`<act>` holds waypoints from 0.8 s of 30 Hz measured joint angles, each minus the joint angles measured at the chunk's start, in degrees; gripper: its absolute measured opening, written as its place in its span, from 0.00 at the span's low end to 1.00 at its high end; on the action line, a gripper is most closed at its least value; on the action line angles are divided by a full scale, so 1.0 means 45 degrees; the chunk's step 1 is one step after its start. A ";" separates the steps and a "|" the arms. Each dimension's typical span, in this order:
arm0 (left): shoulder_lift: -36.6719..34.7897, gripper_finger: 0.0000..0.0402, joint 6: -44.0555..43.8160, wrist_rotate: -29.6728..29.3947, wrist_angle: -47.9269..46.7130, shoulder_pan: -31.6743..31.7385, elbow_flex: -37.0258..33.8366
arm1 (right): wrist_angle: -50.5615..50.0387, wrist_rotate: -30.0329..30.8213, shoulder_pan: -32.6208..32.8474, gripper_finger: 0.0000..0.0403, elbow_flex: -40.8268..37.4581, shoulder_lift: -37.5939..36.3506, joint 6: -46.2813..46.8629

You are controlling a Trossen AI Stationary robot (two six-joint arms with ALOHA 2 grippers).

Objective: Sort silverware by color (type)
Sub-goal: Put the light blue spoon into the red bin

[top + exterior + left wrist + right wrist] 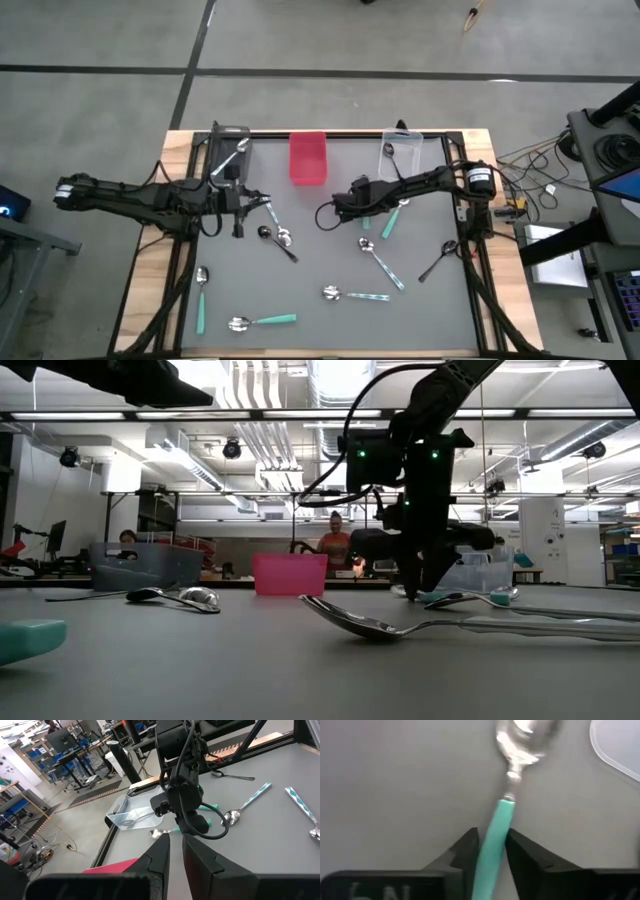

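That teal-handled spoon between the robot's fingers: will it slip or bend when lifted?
The teal-handled spoon looks rigid, so it probably won't bend. Its smooth, narrow handle sits between the right tool fingers, so it might swivel or slide. The shiny bowl end may dip.

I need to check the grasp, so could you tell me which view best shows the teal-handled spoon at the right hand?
The right wrist view: the teal-handled spoon runs between the right hand fingers. The high view shows only its handle; the low and left wrist views mostly hide it.

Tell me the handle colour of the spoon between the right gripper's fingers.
Plain teal; the spoon shows best in the right wrist view, between the right gripper fingers.
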 joint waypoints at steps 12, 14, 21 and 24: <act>0.0000 0.08 0.0000 -0.0001 -0.0034 0.0000 0.0000 | -0.0155 -0.0569 0.0632 0.10 0.0791 -0.0073 -0.0100; 0.0000 0.08 0.0000 -0.0005 -0.0034 0.0000 0.0000 | -0.0165 -0.0540 0.0668 0.10 0.1216 -0.0115 -0.0485; 0.0000 0.08 0.0000 -0.0004 -0.0034 0.0000 0.0000 | -0.0383 -0.0385 0.0680 0.10 0.2800 -0.0170 -0.1868; 0.0000 0.08 0.0000 -0.0005 -0.0033 0.0000 0.0000 | -0.0481 -0.0340 0.0672 0.10 0.3578 -0.0189 -0.2578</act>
